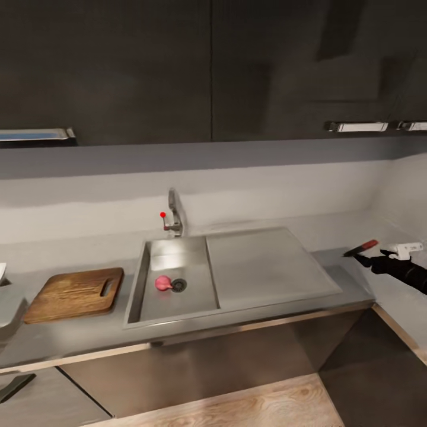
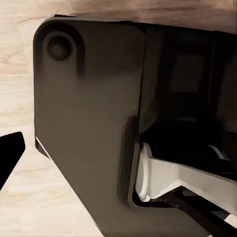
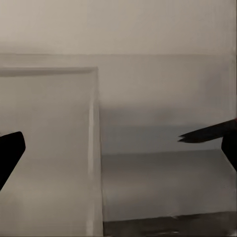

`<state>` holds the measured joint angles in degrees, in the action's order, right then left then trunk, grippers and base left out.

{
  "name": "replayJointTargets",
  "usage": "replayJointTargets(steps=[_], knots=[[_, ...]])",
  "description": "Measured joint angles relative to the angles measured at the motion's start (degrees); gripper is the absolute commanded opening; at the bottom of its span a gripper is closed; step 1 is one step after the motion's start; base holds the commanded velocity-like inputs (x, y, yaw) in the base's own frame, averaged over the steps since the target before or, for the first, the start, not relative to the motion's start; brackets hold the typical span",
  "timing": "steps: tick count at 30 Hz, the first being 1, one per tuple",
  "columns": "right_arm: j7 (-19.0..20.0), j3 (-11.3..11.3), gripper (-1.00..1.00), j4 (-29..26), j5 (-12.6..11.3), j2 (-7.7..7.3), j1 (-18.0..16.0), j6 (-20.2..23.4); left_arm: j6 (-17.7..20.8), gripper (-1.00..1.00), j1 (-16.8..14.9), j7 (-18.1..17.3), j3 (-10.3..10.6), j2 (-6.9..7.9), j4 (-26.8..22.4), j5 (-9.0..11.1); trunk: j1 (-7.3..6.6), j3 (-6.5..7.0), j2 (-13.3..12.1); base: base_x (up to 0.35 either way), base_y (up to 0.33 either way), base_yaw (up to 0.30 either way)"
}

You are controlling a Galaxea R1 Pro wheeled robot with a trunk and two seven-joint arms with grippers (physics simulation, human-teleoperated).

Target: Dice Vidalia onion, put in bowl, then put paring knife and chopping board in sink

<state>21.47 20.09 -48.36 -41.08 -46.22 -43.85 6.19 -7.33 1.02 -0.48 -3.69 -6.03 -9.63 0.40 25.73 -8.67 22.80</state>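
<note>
- The paring knife lies beside the right gripper (image 1: 369,254) near the head view's right edge, on the right end of the tabletop (image 1: 350,279); its reddish handle and dark blade point left, toward the sink.
- Right wrist view: the knife's dark tip (image 3: 205,133) juts in beside one finger, over grey tabletop and the drainboard's pale raised edge (image 3: 94,148).
- Left gripper: one dark fingertip (image 2: 10,150) shows in the left wrist view over the wood floor (image 2: 29,197), beside a dark part of the robot's body (image 2: 84,128); I cannot tell how its jaws stand.
- The sink (image 1: 145,279) sits mid-tabletop, its tap with the red knob (image 1: 162,214) behind the basin and the flat drainboard (image 1: 267,264) to its right.
- A pinkish onion (image 1: 162,283) lies in the basin, touching or just beside the dark drain (image 1: 178,285).
- The chopping board (image 1: 74,293) lies flat on the tabletop just left of the sink, slot hole toward the sink.
- A white rim (image 1: 2,273), perhaps the bowl, shows at the far left edge.
</note>
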Motion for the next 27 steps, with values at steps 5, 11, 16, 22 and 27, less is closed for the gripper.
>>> replayJointTargets(steps=[5,11,16,22,27], knots=[[0.00,0.01,1.00,0.01,-0.05,0.03,-0.02,0.00,0.00,1.00,0.01,0.00,0.00,0.00,-0.01,0.00,0.00,0.00,0.00,0.138,-0.279,-0.127],[0.01,0.02,1.00,0.02,-0.07,0.02,-0.02,0.00,0.01,1.00,0.01,0.00,-0.01,0.00,-0.02,0.00,0.00,0.00,0.00,0.138,-0.279,-0.013],[0.00,0.02,1.00,0.02,-0.07,0.03,-0.02,0.00,0.01,1.00,0.01,0.00,0.00,0.00,-0.02,0.00,0.00,0.00,0.00,0.138,-0.279,-0.002],[0.01,0.02,1.00,0.02,-0.07,0.04,-0.02,0.00,0.01,1.00,0.01,0.00,0.00,0.00,-0.02,0.00,0.00,0.00,0.00,0.125,-0.245,-0.001],[0.01,0.00,1.00,0.02,-0.07,0.05,-0.01,-0.02,0.01,1.00,0.01,0.00,0.00,0.00,-0.02,0.00,0.01,0.00,0.00,0.025,-0.044,0.000]])
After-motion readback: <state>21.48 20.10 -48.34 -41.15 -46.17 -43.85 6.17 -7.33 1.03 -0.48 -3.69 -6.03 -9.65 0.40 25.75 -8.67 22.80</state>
